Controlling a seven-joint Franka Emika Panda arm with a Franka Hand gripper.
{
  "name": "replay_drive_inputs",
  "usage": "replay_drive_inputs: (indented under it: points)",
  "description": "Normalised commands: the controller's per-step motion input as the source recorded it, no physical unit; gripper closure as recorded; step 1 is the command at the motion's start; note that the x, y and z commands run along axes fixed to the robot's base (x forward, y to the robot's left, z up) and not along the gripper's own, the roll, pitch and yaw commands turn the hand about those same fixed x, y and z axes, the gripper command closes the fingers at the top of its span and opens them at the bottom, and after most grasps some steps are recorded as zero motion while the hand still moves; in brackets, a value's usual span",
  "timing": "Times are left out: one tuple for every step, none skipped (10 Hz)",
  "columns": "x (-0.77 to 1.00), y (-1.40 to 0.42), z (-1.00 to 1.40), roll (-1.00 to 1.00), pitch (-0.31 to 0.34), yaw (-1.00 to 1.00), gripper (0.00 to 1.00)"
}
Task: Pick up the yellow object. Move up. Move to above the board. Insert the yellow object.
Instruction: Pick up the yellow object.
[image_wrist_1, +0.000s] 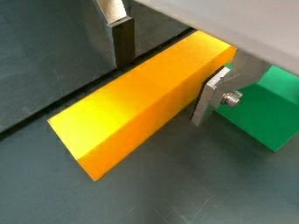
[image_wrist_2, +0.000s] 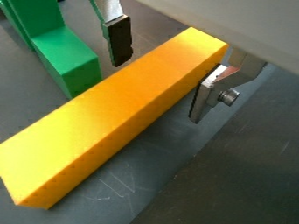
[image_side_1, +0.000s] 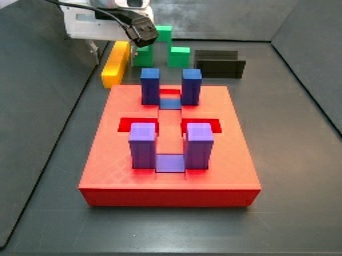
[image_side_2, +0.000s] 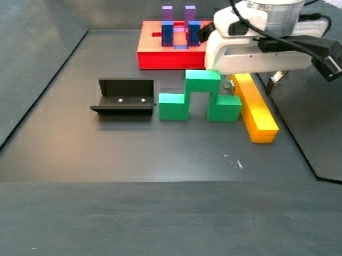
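Note:
The yellow object (image_wrist_1: 140, 109) is a long yellow-orange bar lying flat on the dark floor; it also shows in the other wrist view (image_wrist_2: 117, 122) and in both side views (image_side_1: 116, 62) (image_side_2: 258, 112). My gripper (image_wrist_1: 163, 86) (image_wrist_2: 160, 83) straddles the bar near its middle. It is open: one finger stands a little off the bar's side, the other is close against the opposite side. In the side views the gripper (image_side_1: 134, 35) (image_side_2: 254, 75) is low over the bar's middle. The red board (image_side_1: 120, 160) (image_side_2: 167, 58) with blue-purple posts (image_side_1: 143, 145) lies apart from the bar.
A green stepped block (image_wrist_1: 271, 105) (image_wrist_2: 59, 48) (image_side_2: 201, 95) stands right beside the bar, close to one finger. The dark fixture (image_side_2: 123, 98) (image_side_1: 221, 65) stands beyond the green block. Grey walls enclose the floor.

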Motion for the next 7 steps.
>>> replay_drive_inputs:
  points:
    - [0.03, 0.00, -0.23, 0.18, 0.003, 0.00, 0.00]
    - [0.04, 0.00, -0.22, 0.17, 0.004, 0.00, 0.00]
    - [0.03, 0.00, -0.22, 0.17, 0.006, 0.00, 0.00]
    - [0.00, 0.00, -0.14, 0.12, 0.011, 0.00, 0.00]
    - [0.00, 0.00, -0.01, -0.01, 0.000, 0.00, 0.00]
    - [-0.01, 0.00, -0.04, 0.00, 0.000, 0.00, 0.00]
    - [-0.02, 0.00, -0.05, 0.00, 0.000, 0.00, 0.00]
